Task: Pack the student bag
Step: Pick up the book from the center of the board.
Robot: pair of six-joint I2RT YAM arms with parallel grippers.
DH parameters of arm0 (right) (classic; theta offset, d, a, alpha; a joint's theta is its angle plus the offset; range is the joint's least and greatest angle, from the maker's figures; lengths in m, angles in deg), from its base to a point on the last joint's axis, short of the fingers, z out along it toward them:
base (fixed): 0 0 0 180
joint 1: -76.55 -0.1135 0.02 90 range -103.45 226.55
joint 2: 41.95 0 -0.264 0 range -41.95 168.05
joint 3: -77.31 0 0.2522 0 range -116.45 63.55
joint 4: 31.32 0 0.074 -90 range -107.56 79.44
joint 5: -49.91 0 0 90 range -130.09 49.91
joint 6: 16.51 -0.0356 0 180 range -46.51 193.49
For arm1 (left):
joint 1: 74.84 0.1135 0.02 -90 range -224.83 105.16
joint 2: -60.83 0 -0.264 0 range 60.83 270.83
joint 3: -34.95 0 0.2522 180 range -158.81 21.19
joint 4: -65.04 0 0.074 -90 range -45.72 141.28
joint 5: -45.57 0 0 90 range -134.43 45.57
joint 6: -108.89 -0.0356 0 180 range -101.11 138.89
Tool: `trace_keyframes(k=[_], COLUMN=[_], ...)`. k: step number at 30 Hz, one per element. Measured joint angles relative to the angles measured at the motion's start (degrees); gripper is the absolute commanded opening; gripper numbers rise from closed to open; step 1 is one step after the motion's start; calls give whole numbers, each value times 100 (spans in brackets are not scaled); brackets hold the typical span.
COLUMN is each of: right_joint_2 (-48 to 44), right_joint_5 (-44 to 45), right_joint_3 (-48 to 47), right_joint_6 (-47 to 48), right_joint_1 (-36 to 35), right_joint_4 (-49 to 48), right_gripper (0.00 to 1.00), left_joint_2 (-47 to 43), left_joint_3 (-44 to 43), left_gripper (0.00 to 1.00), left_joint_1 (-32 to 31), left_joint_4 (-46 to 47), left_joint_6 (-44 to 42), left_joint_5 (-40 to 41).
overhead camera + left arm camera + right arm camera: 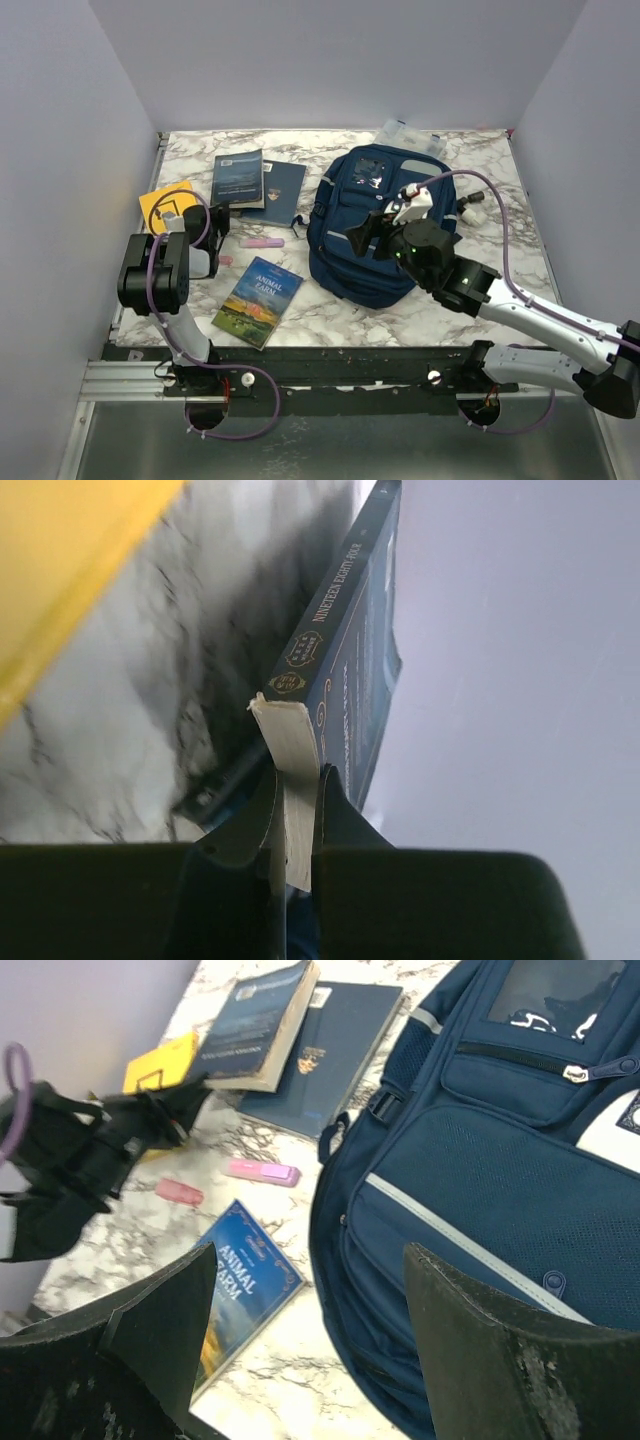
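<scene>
Your left claw (295, 800) is clamped on the page edge of the book (350, 670) at ten o'clock. Your right claw (310, 1260) hangs spread apart above the nine o'clock edge of the backpack (480, 1190).

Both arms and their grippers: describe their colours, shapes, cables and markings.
Left arm and right arm: boxy black joint housings, pale grey-white links, each trailed by a looping purple cable. A green light glows at the right wrist. Left gripper and right gripper: black, wedge-shaped fingers; the right's look scuffed.
</scene>
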Motion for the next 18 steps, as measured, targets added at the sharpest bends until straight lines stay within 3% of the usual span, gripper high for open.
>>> trace_keyframes(k=[6, 11, 18], right_joint_2=[455, 511, 732], right_joint_5=[-15, -83, -514], right_joint_3=[-2, -2, -11], right_joint_6=[426, 741, 1445], right_joint_1=[0, 0, 0], right_joint_4=[-11, -42, -105], right_gripper=[79, 79, 79], left_joint_2=[-778, -1786, -3093], left_joint_3=[-2, -66, -35], left_gripper=[0, 0, 0], left_joint_1=[120, 232, 229], left_joint_4=[-575, -2212, -3648], left_joint_6=[-101, -365, -688], left_joint_5=[-1145, -1947, -2487])
